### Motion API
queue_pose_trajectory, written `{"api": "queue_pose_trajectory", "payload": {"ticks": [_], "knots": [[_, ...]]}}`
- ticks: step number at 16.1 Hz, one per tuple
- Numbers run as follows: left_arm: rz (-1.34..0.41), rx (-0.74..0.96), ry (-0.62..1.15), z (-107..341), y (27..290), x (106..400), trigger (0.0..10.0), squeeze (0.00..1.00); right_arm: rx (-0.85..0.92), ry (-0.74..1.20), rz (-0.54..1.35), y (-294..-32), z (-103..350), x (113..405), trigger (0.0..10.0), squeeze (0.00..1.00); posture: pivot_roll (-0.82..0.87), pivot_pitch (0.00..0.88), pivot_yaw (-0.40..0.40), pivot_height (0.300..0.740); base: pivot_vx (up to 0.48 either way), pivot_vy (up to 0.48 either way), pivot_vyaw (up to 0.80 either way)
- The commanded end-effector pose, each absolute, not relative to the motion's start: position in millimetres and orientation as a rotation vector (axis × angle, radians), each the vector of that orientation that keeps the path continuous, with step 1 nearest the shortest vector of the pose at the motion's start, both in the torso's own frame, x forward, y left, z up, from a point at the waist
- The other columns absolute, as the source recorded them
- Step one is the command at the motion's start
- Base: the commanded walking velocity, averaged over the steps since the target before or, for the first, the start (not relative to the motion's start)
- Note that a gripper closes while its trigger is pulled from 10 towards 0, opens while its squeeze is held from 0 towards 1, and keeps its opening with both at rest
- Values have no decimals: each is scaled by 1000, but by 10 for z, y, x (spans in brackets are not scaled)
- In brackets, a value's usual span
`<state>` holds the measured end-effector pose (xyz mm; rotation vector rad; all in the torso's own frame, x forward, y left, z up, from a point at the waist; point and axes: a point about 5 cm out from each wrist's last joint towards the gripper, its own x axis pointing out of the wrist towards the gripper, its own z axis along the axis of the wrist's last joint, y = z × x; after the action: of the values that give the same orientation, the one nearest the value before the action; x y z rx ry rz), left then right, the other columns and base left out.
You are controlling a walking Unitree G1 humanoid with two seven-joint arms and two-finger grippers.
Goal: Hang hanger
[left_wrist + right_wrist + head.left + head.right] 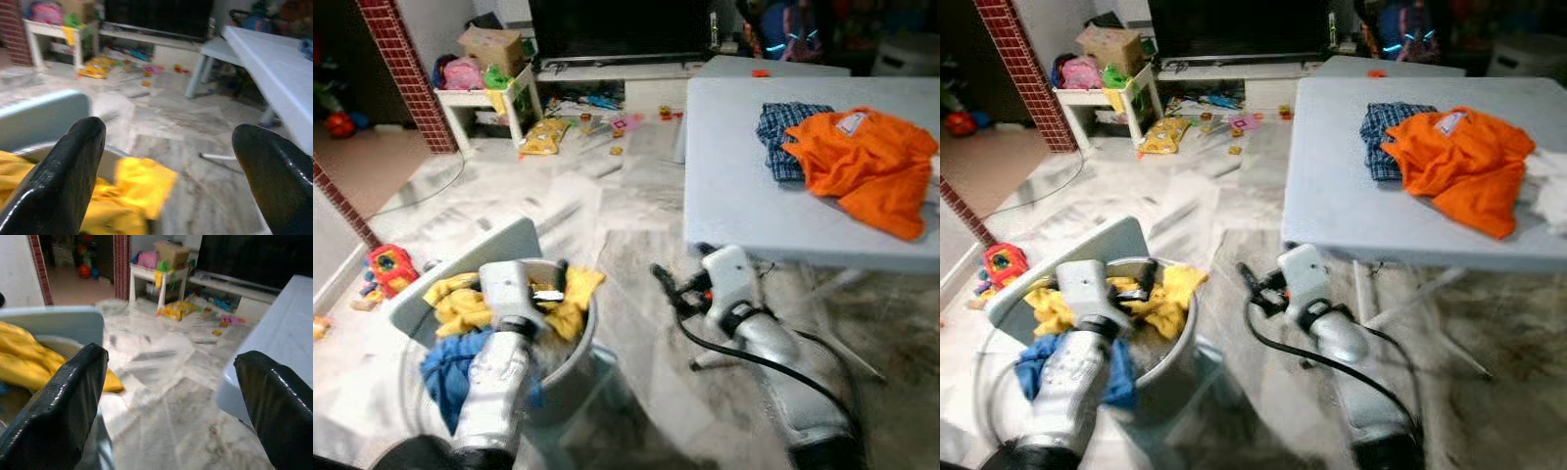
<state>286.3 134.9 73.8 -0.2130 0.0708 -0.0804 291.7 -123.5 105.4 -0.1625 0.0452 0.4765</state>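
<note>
A grey round bin (570, 377) stands on a pale chair at my lower left, stuffed with yellow cloth (576, 294) and blue cloth (445, 377). My left gripper (548, 290) hovers over the bin just above the yellow cloth, open, with nothing between its fingers (63, 176). My right gripper (670, 284) is held low in front of the near edge of the pale grey table (734, 186), also open and holding nothing, fingers (63, 406) spread wide. On the table lie an orange shirt (862, 162) and a blue plaid shirt (781, 132).
The chair's pale backrest rises behind the bin. A red toy (389, 266) sits at the left wall. Scattered toys and a yellow bag (543, 137) litter the far floor by a white shelf (484, 98). Table legs (842, 343) cross at the right.
</note>
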Motion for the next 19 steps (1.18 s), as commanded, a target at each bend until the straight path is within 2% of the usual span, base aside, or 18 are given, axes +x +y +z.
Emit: {"api": "queue_pose_trajectory", "payload": {"ticks": [1, 6, 14, 17, 19], "knots": [[-52, -197, 71, 745, 1438, 2863, 10000, 0, -169, 19, 509, -1163, 1091, 2910, 10000, 0, -157, 0, 50, 740, 0, 0, 800], [-28, -196, 93, 719, 1439, 2878, 10000, 0, -164, 25, 503, -1162, 1082, 2923, 10000, 0, -158, 0, 48, 740, 0, 0, 724], [-23, -230, 146, 650, 1436, 2882, 10000, 0, -180, 29, 500, -1189, 1084, 2908, 10000, 0, -164, 0, 41, 740, 0, 0, 0], [-5, -261, 306, 433, 1469, 2863, 10000, 0, -206, 37, 519, -1195, 1090, 2860, 10000, 0, -180, 0, 25, 740, 0, 0, 0], [-4, -259, 352, 372, 1476, 2857, 10000, 0, -216, 41, 526, -1204, 1090, 2836, 10000, 0, -187, 0, 21, 740, 0, 0, 0]]}}
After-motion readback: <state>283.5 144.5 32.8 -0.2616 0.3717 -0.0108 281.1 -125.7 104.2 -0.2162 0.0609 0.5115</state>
